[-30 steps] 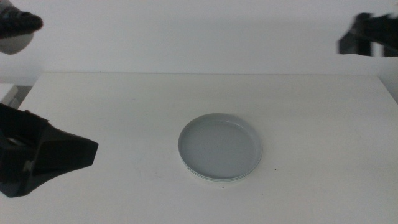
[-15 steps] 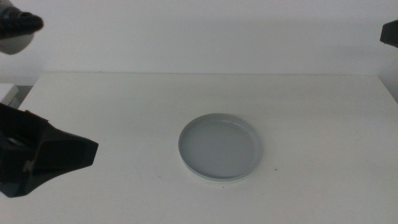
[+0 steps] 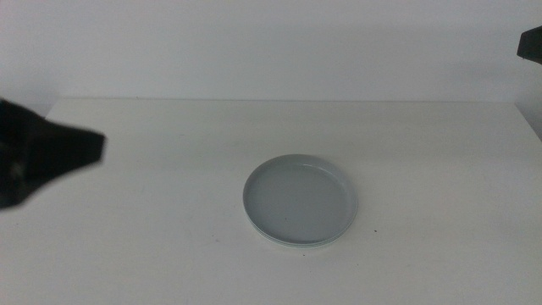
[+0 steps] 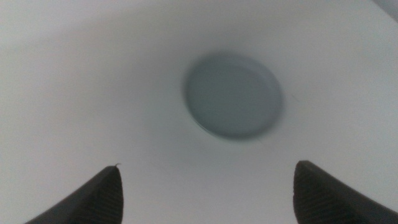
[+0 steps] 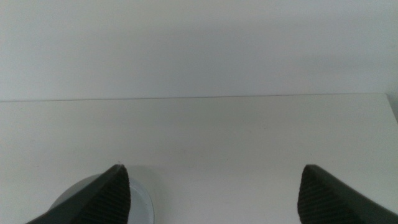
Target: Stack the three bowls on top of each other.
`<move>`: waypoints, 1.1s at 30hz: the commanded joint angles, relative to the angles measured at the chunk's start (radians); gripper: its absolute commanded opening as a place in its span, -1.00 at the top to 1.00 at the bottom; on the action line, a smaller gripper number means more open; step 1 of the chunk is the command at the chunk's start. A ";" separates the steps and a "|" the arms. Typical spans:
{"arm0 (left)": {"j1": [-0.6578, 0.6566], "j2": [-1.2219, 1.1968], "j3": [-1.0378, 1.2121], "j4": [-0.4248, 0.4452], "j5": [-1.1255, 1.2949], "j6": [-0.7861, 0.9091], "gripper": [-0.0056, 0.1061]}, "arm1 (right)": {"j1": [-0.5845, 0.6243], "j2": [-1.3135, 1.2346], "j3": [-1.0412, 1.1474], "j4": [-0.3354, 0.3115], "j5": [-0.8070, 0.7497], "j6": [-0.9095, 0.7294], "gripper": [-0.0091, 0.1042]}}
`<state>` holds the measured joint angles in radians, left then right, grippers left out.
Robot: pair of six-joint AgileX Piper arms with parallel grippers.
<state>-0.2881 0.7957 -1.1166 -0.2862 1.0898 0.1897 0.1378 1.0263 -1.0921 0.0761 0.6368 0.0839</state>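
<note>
The bowls sit as one stack (image 3: pixel 301 201) near the table's middle. A grey bowl (image 4: pixel 233 94) is on top, and pale rims (image 3: pixel 294 244) of lower bowls peek out under its near edge. My left gripper (image 3: pixel 85 151) hovers at the left side, well clear of the stack. Seen from the left wrist, the left gripper (image 4: pixel 205 193) is open and empty, looking down on the stack. The right arm (image 3: pixel 532 42) shows only as a dark corner at the far right. From the right wrist, the right gripper (image 5: pixel 211 193) is open and empty, with the stack's edge (image 5: pixel 142 200) beside one jaw.
The white table (image 3: pixel 423 144) carries only the stack. Its far edge (image 3: pixel 288 100) meets a plain white wall, and its right edge (image 3: pixel 532 127) is in view.
The left arm has lifted and now sits higher at the left edge. The right arm pulled back toward the right corner a second ago and has held still since. The stack has not moved.
</note>
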 commanded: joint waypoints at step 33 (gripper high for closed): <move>0.178 -0.244 0.408 0.286 -0.873 -0.016 -0.78 | -0.009 -0.164 0.186 -0.110 -0.296 -0.002 -0.57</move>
<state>-0.1108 0.5779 -0.7594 0.0119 0.2471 0.1832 0.1369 0.9212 -0.9589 -0.0107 0.4595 0.0839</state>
